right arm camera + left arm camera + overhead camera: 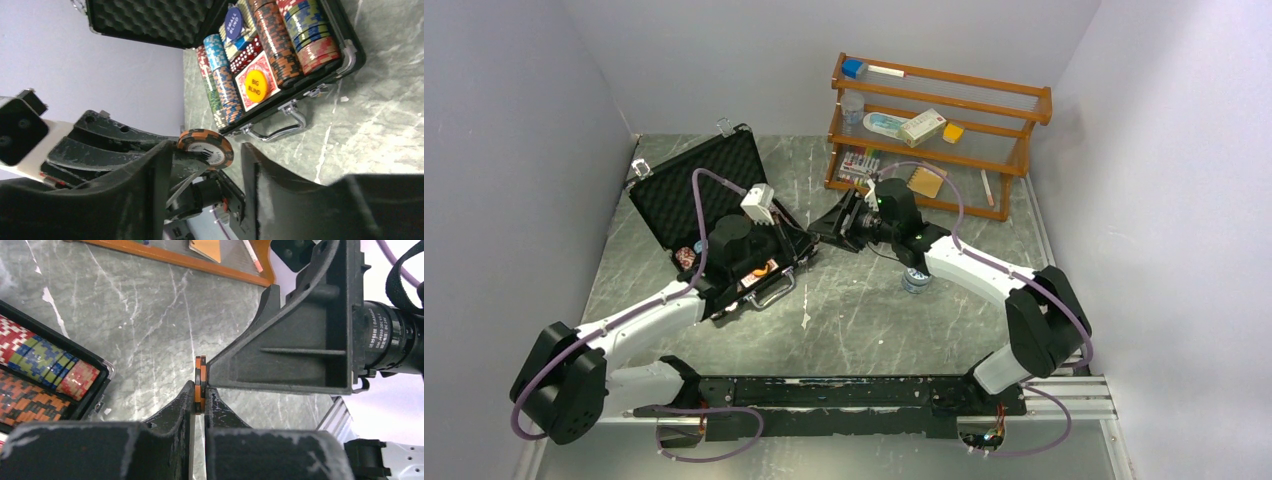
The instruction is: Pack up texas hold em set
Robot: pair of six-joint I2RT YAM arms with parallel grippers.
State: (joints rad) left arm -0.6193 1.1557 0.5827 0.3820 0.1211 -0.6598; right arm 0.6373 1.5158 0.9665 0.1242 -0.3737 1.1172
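Note:
The black case [686,196] lies open at the left, foam lid up. In the right wrist view its tray [352,56] holds rows of poker chips [280,42], a red-backed deck [244,76] and an orange "BIG BLIND" disc [255,85]. My left gripper [200,401] is shut on two orange-and-black chips [200,380], held edge-on above the table just right of the case. My right gripper [205,172] is open around those chips [206,147], and one finger [280,357] touches them. The grippers meet in the top view: left gripper [809,246], right gripper [837,229].
A small clear jar stands on the table under the right forearm. A wooden shelf [936,135] with boxes and a notebook stands at the back right. Grey walls close in on both sides.

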